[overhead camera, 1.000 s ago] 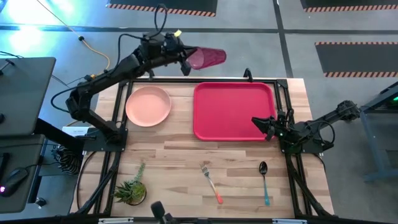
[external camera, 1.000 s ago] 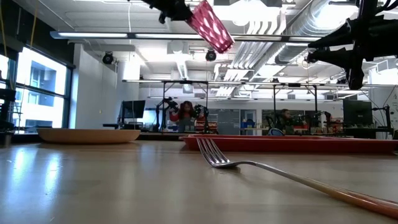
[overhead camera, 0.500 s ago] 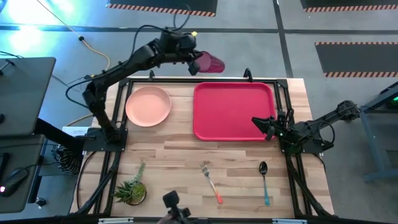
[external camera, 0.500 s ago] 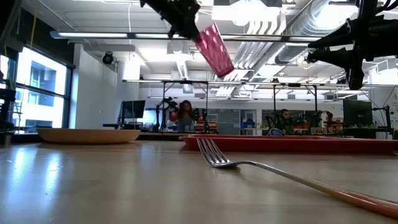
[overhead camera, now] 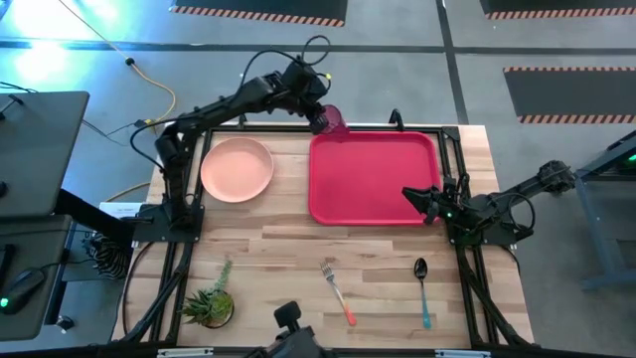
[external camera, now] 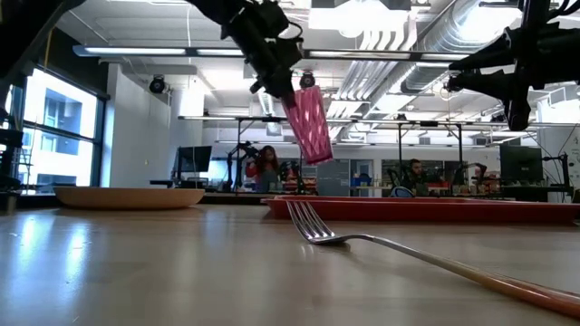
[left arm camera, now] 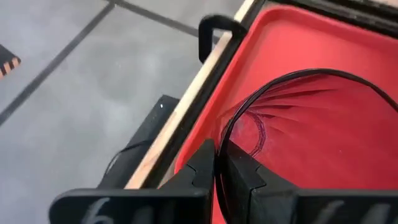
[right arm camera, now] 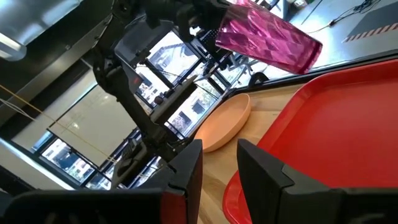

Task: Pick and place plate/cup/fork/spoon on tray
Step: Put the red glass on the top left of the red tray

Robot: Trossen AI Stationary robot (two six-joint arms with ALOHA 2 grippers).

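**One cup in my left jaws, three pieces not yet lifted**

One thin wall is all I have: my left gripper (left arm camera: pixel 217 171) pinches the rim of the cup (left arm camera: pixel 311 143), one finger inside and one outside, jaws pressed tight on that edge. I judge the cup light and stiff, but its faceted plastic looks smooth, so a rim pinch could let it swing or slip if I jerk. It hangs tilted in the air, clear of the table in the low view (external camera: pixel 308 125), above the far left corner of the tray (overhead camera: pixel 373 179). The hold serves for setting it down; I would bring the base level before I let go, for so narrow a cup may well tip.

My right gripper (overhead camera: pixel 415 198) waits over the tray's near right corner, its fingers (right arm camera: pixel 186 171) spread with nothing between them.

The plate (overhead camera: pixel 237 168) lies on the table just left of the tray, apart from it. It looks wide, shallow and light; its raised rim is the only place to bite. The fork (overhead camera: pixel 337 288) and the spoon (overhead camera: pixel 423 291) lie flat nearer the front edge, well apart from each other. Both are slim and hard and hug the wood, so I judge their coloured handles the best place to grip, crosswise.
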